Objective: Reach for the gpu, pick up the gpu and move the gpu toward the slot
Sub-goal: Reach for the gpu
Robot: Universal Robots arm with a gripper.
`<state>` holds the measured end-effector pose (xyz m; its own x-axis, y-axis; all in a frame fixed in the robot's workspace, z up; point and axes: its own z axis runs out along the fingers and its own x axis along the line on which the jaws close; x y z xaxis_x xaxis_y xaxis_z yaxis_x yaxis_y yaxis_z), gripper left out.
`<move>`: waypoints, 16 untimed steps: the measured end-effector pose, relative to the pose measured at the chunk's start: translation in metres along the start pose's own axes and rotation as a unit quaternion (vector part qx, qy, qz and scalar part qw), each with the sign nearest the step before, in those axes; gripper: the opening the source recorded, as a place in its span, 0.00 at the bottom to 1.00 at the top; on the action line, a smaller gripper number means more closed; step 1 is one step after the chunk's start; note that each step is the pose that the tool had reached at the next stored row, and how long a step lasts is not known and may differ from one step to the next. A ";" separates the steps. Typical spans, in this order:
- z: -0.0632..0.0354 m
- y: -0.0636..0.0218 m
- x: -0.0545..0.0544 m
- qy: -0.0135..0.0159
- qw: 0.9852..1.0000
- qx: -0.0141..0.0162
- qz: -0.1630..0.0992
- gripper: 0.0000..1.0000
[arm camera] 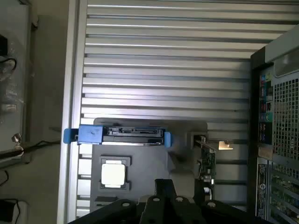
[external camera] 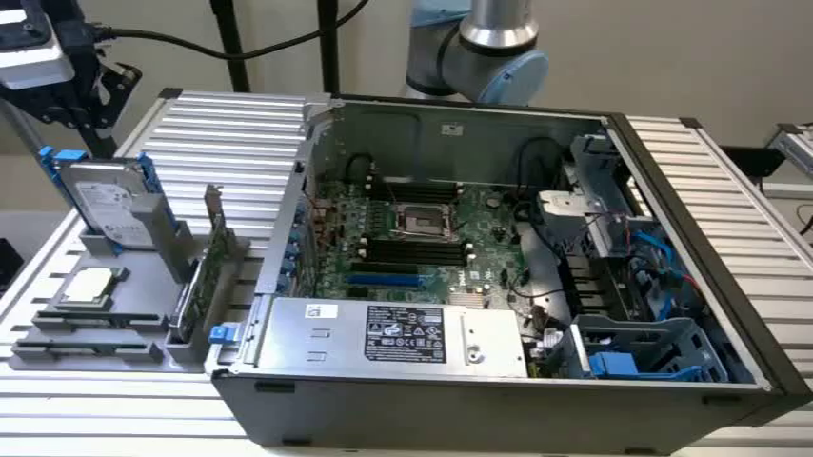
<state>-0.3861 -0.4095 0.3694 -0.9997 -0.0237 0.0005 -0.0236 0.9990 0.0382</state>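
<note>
The gpu (external camera: 204, 271) is a thin green card standing on edge in a grey holder (external camera: 95, 333) at the exterior view's left, its silver bracket end pointing up. In the wrist view the gpu (arm camera: 206, 161) sits beside the holder's grey block, with its bracket (arm camera: 224, 145) catching the light. My gripper (external camera: 79, 103) hangs high above the holder's far left corner, well clear of the card. Its black fingers (arm camera: 164, 186) are shut with nothing between them. A blue slot (external camera: 384, 282) lies on the motherboard (external camera: 420, 238) inside the open computer case.
A silver hard drive with blue rails (external camera: 109, 205) stands in the holder, also visible in the wrist view (arm camera: 117, 134). A square CPU chip (external camera: 87, 286) lies flat in front of it. The case wall (external camera: 286, 228) rises right beside the gpu. A power supply (external camera: 394, 333) fills the case's near side.
</note>
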 end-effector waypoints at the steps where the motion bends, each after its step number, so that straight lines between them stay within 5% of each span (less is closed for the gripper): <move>1: 0.0000 0.0000 0.000 0.000 1.000 0.000 0.000 0.11; 16: 0.0002 -0.0027 -0.001 0.000 1.000 0.000 0.000 0.11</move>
<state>-0.3847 -0.4122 0.3691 -0.9997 -0.0239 0.0006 -0.0238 0.9990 0.0382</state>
